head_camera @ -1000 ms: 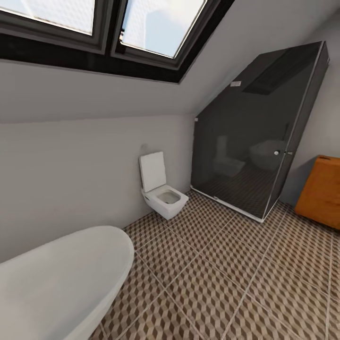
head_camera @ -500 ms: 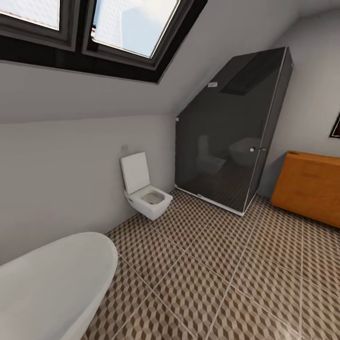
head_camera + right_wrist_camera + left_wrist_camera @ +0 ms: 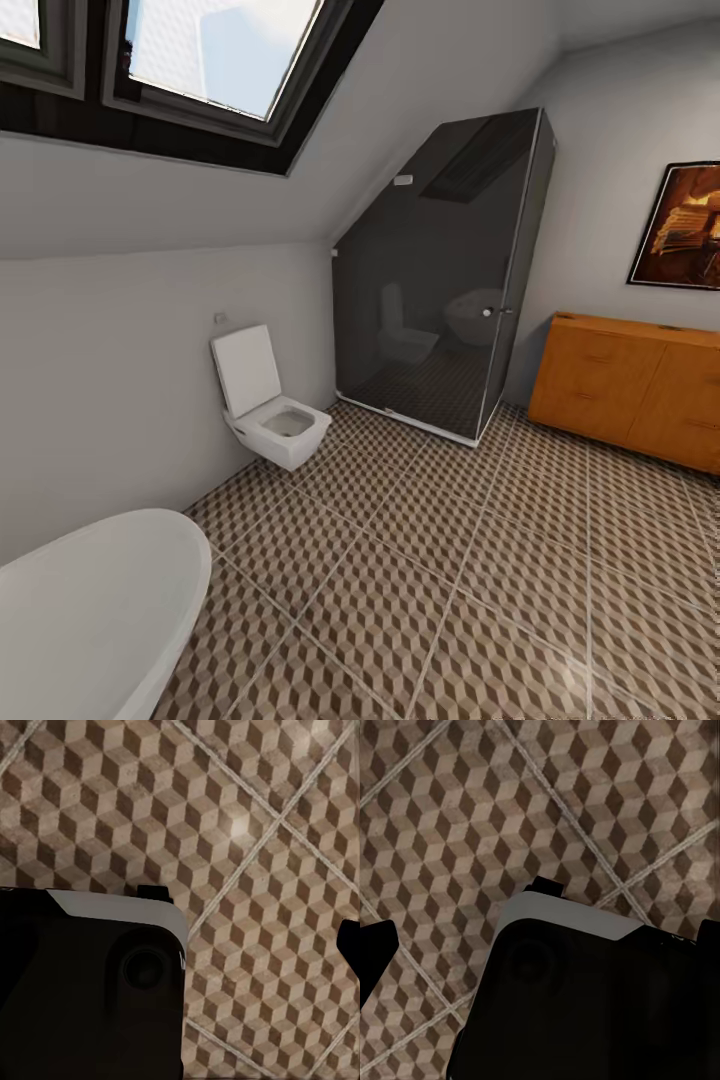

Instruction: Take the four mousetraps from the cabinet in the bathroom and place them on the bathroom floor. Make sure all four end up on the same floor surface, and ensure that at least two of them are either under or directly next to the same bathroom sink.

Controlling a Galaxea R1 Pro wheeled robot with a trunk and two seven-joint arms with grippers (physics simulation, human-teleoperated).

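Head view: cabinet (image 3: pixel 630 400) (orange-brown) by wall; wrist views: bathroom floor (image 3: pixel 472 810).

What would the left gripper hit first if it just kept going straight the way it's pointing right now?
Most likely the bathroom floor. The left wrist view looks along the fingers onto the cube-pattern tiles, with part of the robot's dark body in the foreground. Nothing else shows in that line, though depth is hard to judge.

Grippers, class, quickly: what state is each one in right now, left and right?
Left gripper: cannot be told; its wrist view shows dark robot parts over the bathroom floor, nothing visibly held.
Right gripper: cannot be told, likewise.
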